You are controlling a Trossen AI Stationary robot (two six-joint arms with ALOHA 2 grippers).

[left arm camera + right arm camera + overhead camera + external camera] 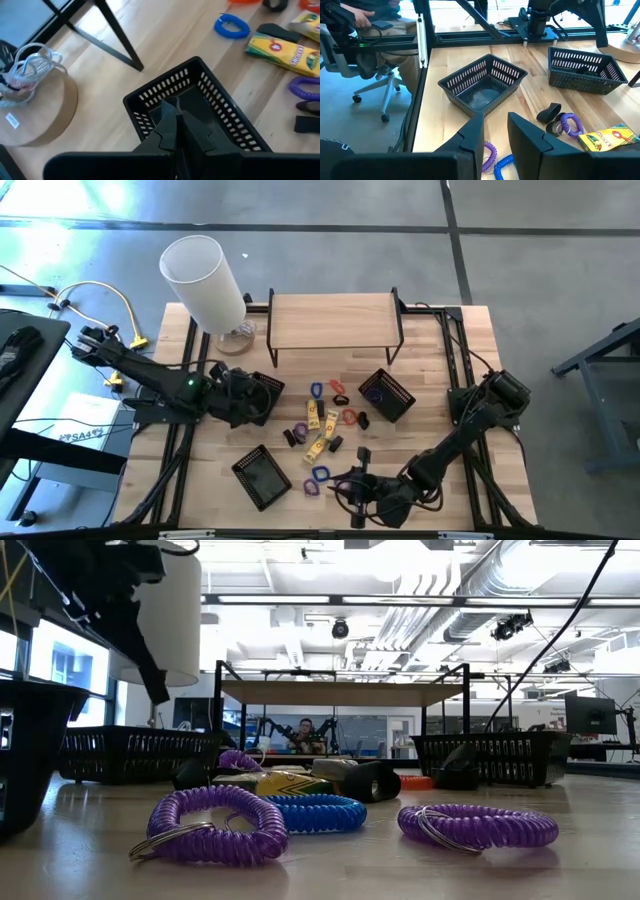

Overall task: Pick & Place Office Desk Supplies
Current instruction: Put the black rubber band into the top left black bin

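Job: put the small desk things into the black baskets.

Done so far: one purple band lies inside the right basket, near the wooden shelf. That is the only put-away thing I can see.

Left basket: it looks empty inside in the left wrist view.

Front basket: it looks empty too, seen in the right wrist view.

Still on the table: most of the things lie loose between the baskets.
- a blue band and a red band, just in front of the shelf
- yellow crayon packets in the middle, with dark clips close by
- a purple band by the clips
- a blue band near the front and a purple band beside it, close to the front edge

Left gripper: it hangs over the left basket. Its fingers are pressed together and hold a thin dark thing.

Right gripper: it hovers near the front edge, over the blue and purple bands there. Its fingers stand a little apart, and nothing is between them.

White tube: it stands at the back left corner and is not part of the job.

How far along: I think the job has only just started. Nearly every band, packet and clip is not yet in a basket.

What is likely next: the right gripper is nearest the front bands, so one of those looks like the next pick.
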